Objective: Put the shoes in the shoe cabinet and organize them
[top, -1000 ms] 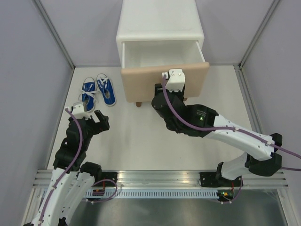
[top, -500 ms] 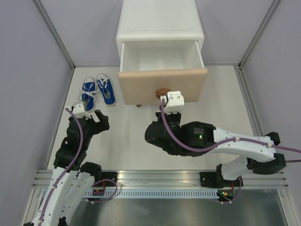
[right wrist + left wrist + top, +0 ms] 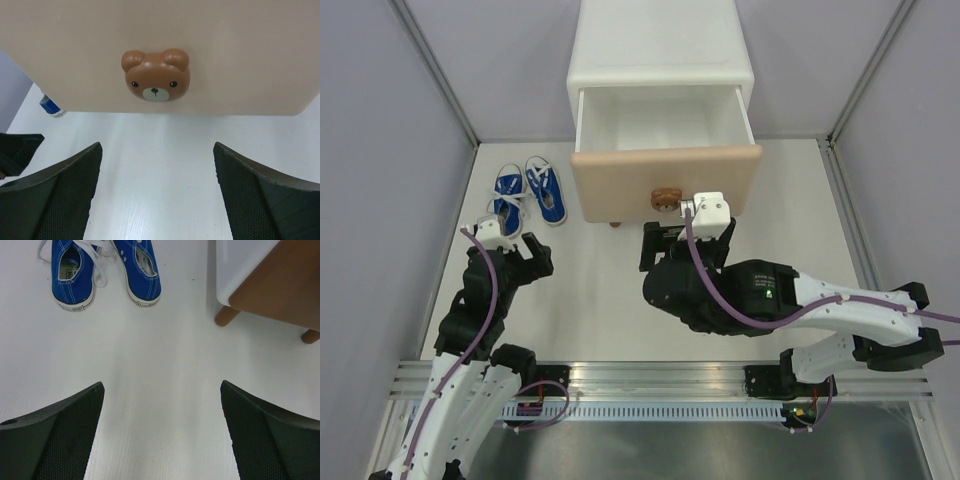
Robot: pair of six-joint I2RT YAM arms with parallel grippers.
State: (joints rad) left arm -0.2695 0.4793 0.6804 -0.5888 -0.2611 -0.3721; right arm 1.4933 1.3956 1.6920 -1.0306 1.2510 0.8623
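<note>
The blue pair of shoes (image 3: 528,192) lies side by side on the table's far left, left of the shoe cabinet (image 3: 660,50). It also shows in the left wrist view (image 3: 140,270), ahead of my open, empty left gripper (image 3: 162,385), which hovers near them (image 3: 515,243). The cabinet's beige upper drawer (image 3: 665,180) is pulled out and looks empty inside. My right gripper (image 3: 688,238) is open and empty, just in front of the bear knob (image 3: 155,75), not touching it. The green pair is out of view.
The brown lower drawer front (image 3: 285,290) and a cabinet foot (image 3: 226,316) show at the left wrist view's upper right. Grey walls enclose the table on both sides. A metal rail (image 3: 660,375) runs along the near edge.
The upper drawer slid out a little further. My right gripper let go of the bear knob, opened and backed away from the drawer front. The left arm has not moved.
</note>
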